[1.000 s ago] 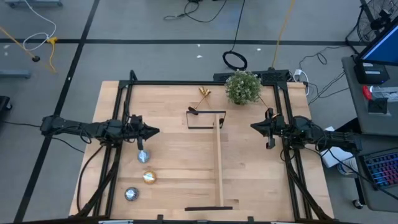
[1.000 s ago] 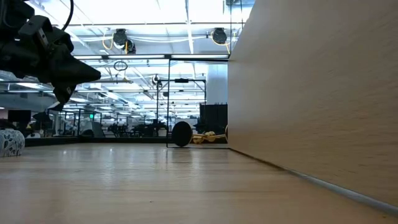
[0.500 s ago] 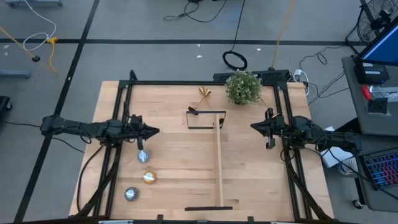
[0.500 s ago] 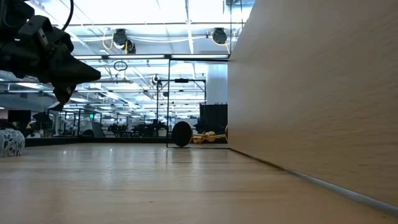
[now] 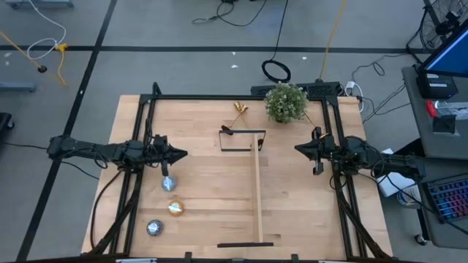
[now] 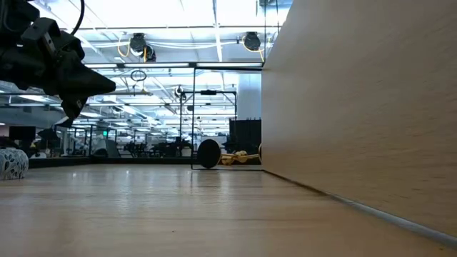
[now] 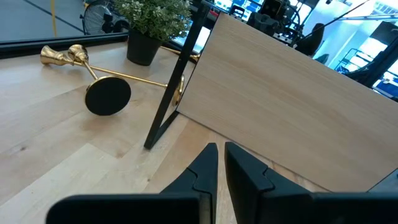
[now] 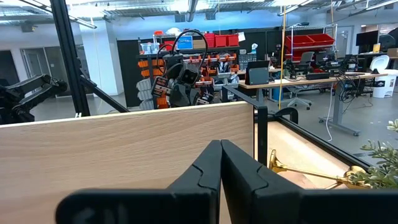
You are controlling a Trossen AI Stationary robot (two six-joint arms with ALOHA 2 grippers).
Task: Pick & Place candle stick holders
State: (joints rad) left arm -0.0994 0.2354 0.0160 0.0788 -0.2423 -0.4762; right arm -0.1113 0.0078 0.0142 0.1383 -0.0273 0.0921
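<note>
The left gripper (image 5: 181,153) is held above the table's (image 5: 205,197) left half, its fingers (image 7: 208,163) nearly pressed together around nothing. The right gripper (image 5: 298,148) is poised over the right half, its fingers (image 8: 211,158) pressed together and empty. Between the two, an upright wooden divider (image 5: 257,186) on a black metal stand (image 5: 227,139) is set, blocking the straight line from one gripper to the other. The candle stick holders (image 5: 240,109) are seen lying tipped over near the far edge, just beside a potted plant (image 5: 286,102). Three round tealight discs (image 5: 169,183) are lined up toward the near left corner, the first just beside the left gripper.
</note>
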